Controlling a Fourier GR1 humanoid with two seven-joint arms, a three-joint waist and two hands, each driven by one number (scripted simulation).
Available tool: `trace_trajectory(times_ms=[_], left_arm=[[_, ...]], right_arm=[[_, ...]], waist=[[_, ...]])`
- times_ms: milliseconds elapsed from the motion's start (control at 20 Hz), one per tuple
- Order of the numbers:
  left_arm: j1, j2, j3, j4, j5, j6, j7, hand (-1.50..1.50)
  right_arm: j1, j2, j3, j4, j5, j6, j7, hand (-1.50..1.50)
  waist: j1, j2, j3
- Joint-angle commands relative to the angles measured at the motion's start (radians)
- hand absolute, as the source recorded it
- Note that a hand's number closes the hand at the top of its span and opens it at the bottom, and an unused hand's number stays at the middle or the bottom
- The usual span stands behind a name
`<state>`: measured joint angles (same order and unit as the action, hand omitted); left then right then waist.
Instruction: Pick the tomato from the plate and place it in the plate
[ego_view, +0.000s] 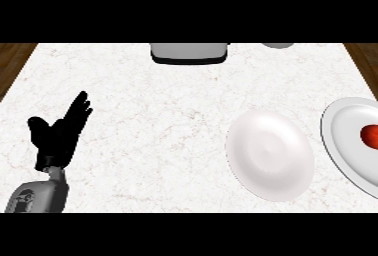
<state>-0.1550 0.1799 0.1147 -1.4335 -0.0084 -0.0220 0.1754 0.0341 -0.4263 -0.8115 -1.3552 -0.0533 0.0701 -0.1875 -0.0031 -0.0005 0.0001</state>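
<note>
Head view: left hand (63, 131) resting with fingers spread, right hand absent; best approaching tomato (370, 136) on far-right plate (341, 131) from above, then crossing to bare plate (269, 155).

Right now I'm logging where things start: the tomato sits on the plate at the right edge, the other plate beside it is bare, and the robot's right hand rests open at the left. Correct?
Not quite: the head view shows the left robot hand resting open at the left. The tomato does sit on the right-edge plate; the other plate is bare.

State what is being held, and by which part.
Nothing is held. The left hand rests open at the view's left; the tomato lies on the right plate.
</note>
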Motion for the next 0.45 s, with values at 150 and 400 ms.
trace_trajectory(times_ms=[150,400], left_arm=[[-0.010,-0.014,-0.001,0.023,-0.004,-0.006,-0.008,0.00],[-0.013,0.014,0.022,0.000,0.001,-0.016,0.021,0.00]], right_arm=[[0.046,-0.055,-0.019,0.046,-0.001,0.021,-0.017,-1.50],[0.102,-0.087,-0.058,0.094,-0.029,0.079,-0.047,-1.50]], waist=[[0.000,0.000,0.000],[-0.001,0.000,0.000]])
